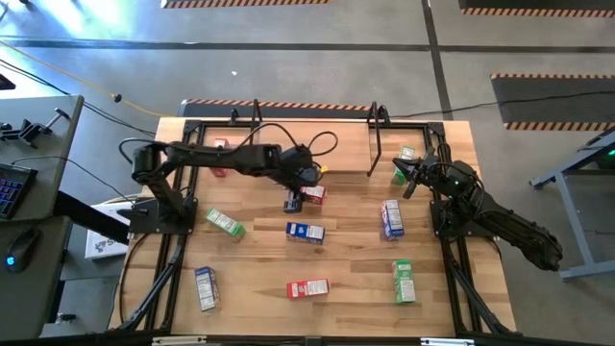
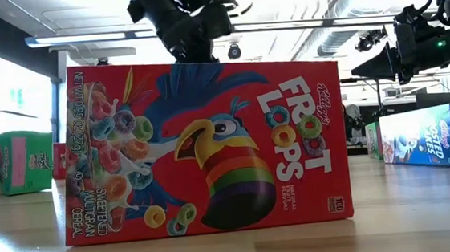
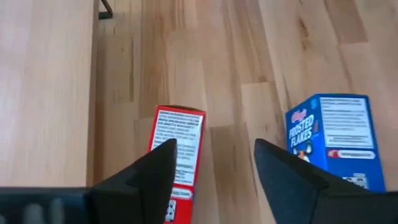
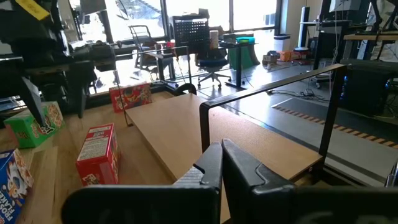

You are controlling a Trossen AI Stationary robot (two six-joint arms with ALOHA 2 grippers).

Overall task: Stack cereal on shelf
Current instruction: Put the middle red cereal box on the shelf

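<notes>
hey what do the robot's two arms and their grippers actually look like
Both arms are dark, nearly black, built of chunky jointed segments. The left arm has a thin black cable looping above its wrist. Its left gripper has two broad matte-black fingers tapering to wedge tips. The right gripper shows the same black fingers, with a pale grey strip on one inner face.

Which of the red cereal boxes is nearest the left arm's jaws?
The red Froot Loops box at the table's middle, right beside the left gripper, whose jaws stand open. The other red boxes lie near the front edge and behind the left arm.
</notes>
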